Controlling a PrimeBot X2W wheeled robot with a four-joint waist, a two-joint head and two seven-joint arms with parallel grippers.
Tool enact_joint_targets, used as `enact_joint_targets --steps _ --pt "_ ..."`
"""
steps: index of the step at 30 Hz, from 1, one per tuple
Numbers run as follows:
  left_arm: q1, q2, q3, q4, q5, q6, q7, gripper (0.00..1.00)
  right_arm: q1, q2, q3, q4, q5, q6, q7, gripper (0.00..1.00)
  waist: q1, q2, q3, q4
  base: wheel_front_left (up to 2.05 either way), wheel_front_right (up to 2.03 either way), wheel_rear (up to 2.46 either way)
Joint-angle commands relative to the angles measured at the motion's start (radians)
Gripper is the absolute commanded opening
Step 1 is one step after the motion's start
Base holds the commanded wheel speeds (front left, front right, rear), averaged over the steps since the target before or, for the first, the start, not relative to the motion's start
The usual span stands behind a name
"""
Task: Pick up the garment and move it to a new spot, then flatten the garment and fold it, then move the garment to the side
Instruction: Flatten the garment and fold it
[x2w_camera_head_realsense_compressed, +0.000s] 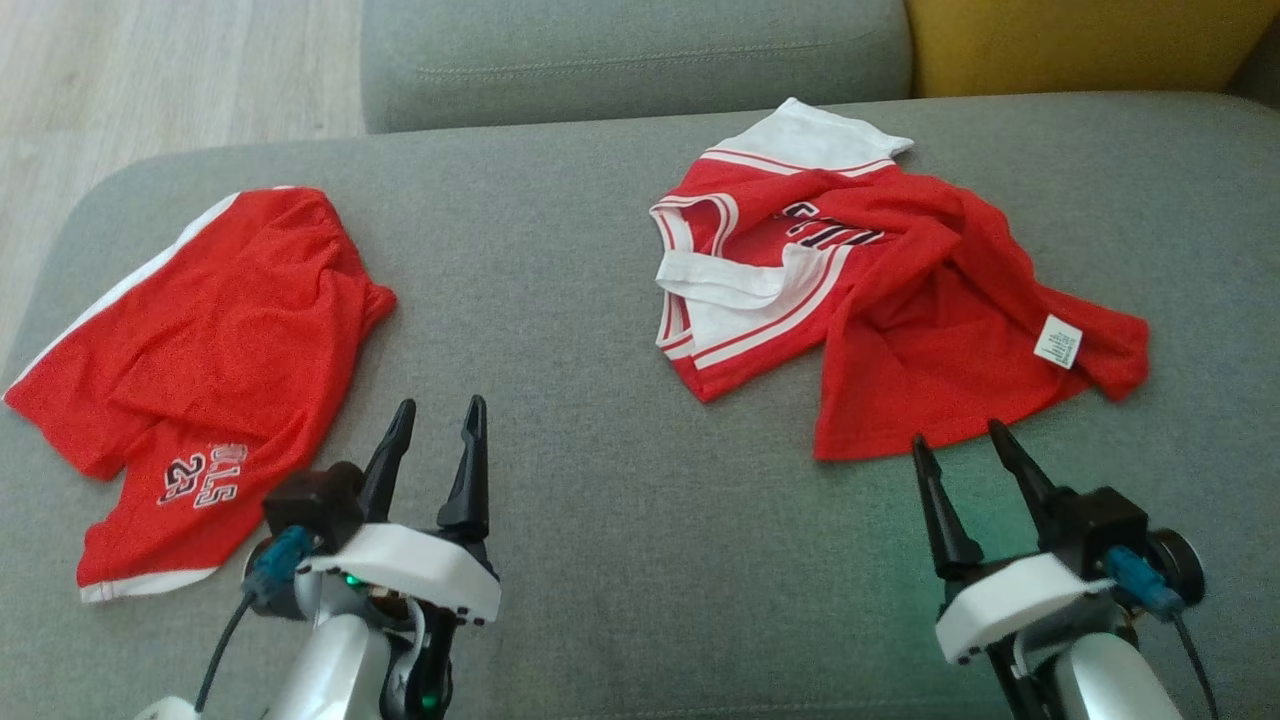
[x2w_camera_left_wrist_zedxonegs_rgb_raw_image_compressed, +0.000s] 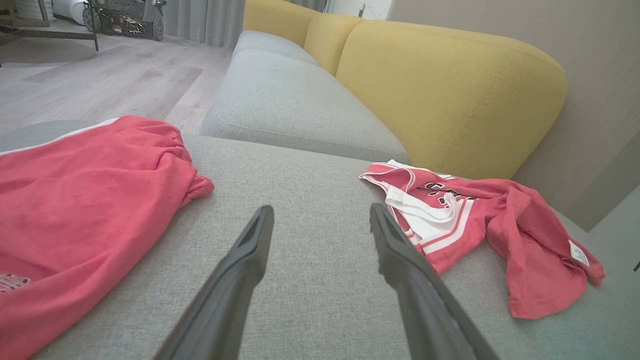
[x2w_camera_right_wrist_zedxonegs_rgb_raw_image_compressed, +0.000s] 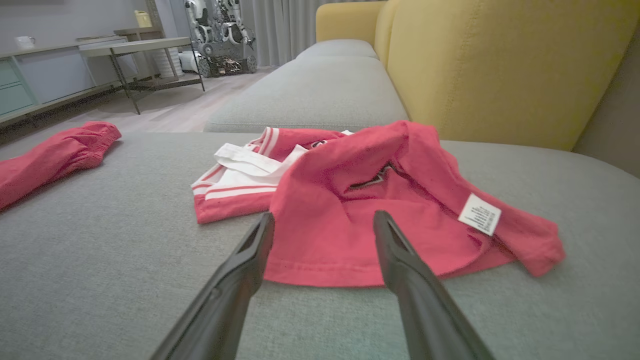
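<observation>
A crumpled red and white jersey (x2w_camera_head_realsense_compressed: 900, 290) lies on the right of the grey sofa seat (x2w_camera_head_realsense_compressed: 580, 300), with its white care label turned up. Flatter red shorts (x2w_camera_head_realsense_compressed: 220, 330) with white trim lie on the left. My left gripper (x2w_camera_head_realsense_compressed: 441, 403) stands open just right of the shorts' lower edge, holding nothing. My right gripper (x2w_camera_head_realsense_compressed: 956, 432) is open too, its tips just short of the jersey's near hem. In the left wrist view the open gripper (x2w_camera_left_wrist_zedxonegs_rgb_raw_image_compressed: 320, 209) points between the shorts (x2w_camera_left_wrist_zedxonegs_rgb_raw_image_compressed: 75, 200) and the jersey (x2w_camera_left_wrist_zedxonegs_rgb_raw_image_compressed: 530, 235). The right wrist view has the open gripper (x2w_camera_right_wrist_zedxonegs_rgb_raw_image_compressed: 323, 216) facing the jersey (x2w_camera_right_wrist_zedxonegs_rgb_raw_image_compressed: 325, 190).
A second grey seat cushion (x2w_camera_head_realsense_compressed: 630, 50) adjoins the far side, and a yellow backrest (x2w_camera_left_wrist_zedxonegs_rgb_raw_image_compressed: 450, 95) rises behind the jersey. Wooden floor (x2w_camera_head_realsense_compressed: 150, 70) lies beyond the seat's left edge. Bare grey fabric stretches between the two garments. A table and another machine (x2w_camera_right_wrist_zedxonegs_rgb_raw_image_compressed: 220, 30) stand far off.
</observation>
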Motion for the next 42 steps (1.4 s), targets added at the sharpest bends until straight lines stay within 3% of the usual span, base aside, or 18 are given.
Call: enact_joint_targets --steps 1,8,20,28,29,30,31,42 --pt "-0.026 0.009 0.031 -0.031 0.012 -0.003 -0.012 1.00 -0.039 0.008 0.029 -0.052 -0.011 -0.001 0.006 1.00 0.0000 -0.0001 0.006 0.005 0.00 0.00 0.00" --pt "-0.047 0.009 0.019 -0.023 0.011 -0.010 -0.012 1.00 -0.060 0.017 0.062 -0.051 -0.033 -0.001 0.084 1.00 0.0000 -0.0001 0.033 0.040 0.00 0.00 0.00" --pt "-0.066 0.009 0.002 -0.012 -0.001 -0.010 -0.012 1.00 -0.179 0.017 0.022 0.158 -0.035 -0.001 0.135 1.00 0.0000 -0.0001 0.073 0.126 0.00 0.00 0.00" --pt "-0.077 0.009 -0.006 -0.017 -0.009 -0.006 -0.012 1.00 -0.241 0.017 0.021 0.283 -0.040 -0.001 0.120 1.00 0.0000 -0.0001 0.093 0.146 0.00 0.00 0.00" --pt "-0.078 0.009 -0.005 -0.018 -0.010 -0.005 -0.012 1.00 -0.248 0.017 0.024 0.296 -0.039 -0.001 0.119 0.84 0.0000 -0.0001 0.094 0.145 0.00 0.00 0.00" --pt "-0.078 0.009 -0.004 -0.018 -0.010 -0.004 -0.012 1.00 -0.254 0.017 0.026 0.307 -0.044 -0.001 0.118 0.08 0.0000 -0.0001 0.095 0.143 0.00 0.00 0.00" --pt "-0.078 0.009 -0.002 -0.018 -0.010 -0.004 -0.012 1.00 -0.260 0.017 0.028 0.316 -0.056 -0.001 0.114 0.00 0.0000 -0.0001 0.096 0.140 0.00 0.00 0.00" --pt "-0.071 0.009 0.009 -0.021 -0.009 -0.002 -0.012 1.00 -0.232 0.017 -0.056 0.293 -0.205 -0.001 0.095 0.00 0.0000 -0.0001 0.074 0.083 0.00 0.00 0.00"
